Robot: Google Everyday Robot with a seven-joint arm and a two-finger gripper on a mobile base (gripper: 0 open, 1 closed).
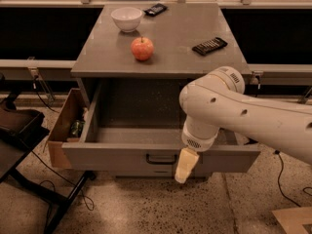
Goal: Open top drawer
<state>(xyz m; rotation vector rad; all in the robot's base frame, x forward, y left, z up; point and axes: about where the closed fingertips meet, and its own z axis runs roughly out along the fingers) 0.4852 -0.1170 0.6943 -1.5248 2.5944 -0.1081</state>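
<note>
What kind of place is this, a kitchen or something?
Likely a robotics lab or test space, not a home: a white robot arm, its gripper hanging before the open top drawer of a grey cabinet, on a speckled floor.
</note>
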